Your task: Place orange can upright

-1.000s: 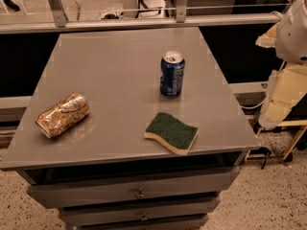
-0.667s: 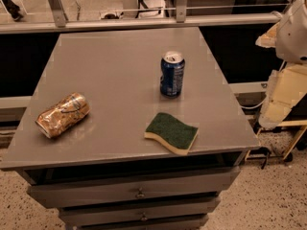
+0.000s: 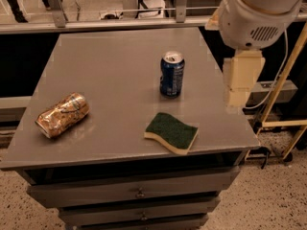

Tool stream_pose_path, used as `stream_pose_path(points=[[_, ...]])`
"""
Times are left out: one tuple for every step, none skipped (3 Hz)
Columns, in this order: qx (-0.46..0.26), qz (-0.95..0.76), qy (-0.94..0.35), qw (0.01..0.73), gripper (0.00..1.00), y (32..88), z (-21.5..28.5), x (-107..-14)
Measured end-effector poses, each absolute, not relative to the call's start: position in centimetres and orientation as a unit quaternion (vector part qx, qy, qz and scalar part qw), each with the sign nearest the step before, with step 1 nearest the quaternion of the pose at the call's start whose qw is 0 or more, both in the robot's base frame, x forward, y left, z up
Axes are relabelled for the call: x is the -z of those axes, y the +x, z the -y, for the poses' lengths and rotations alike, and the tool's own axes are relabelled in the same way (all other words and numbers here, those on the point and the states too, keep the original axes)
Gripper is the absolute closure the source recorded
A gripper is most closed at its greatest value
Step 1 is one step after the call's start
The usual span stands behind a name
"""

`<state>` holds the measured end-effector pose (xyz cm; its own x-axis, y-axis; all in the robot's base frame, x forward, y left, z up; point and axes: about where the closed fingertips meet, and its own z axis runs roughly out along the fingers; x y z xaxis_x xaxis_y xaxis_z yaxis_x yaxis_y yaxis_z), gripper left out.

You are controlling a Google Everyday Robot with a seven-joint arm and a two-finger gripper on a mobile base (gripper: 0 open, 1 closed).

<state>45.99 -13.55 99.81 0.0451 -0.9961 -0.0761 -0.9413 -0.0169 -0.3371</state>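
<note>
The orange can (image 3: 62,115) lies on its side near the front left of the grey table top (image 3: 110,66), its silver end facing the front left edge. My arm's white housing (image 3: 254,13) and cream gripper (image 3: 242,75) hang over the table's right edge, far to the right of the can. The gripper itself is in view; its open fingers show edge-on below the white housing.
A blue can (image 3: 171,74) stands upright at centre right. A green-and-yellow sponge (image 3: 171,132) lies near the front edge. Drawers (image 3: 139,193) sit under the top. Metal rails (image 3: 120,20) run behind, and a yellow frame (image 3: 283,80) stands at the right.
My arm has swung left and now reaches over the table's right edge, filling the upper right. The cans and the sponge have not moved.
</note>
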Motion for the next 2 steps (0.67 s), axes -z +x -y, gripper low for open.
stream_pose_path(points=[[0.114,-0.620,-0.761,0.149,0.00,46.4,7.8,-100.8],[0.118,-0.550,-0.815,0.138,0.00,46.1,1.5,-100.6]])
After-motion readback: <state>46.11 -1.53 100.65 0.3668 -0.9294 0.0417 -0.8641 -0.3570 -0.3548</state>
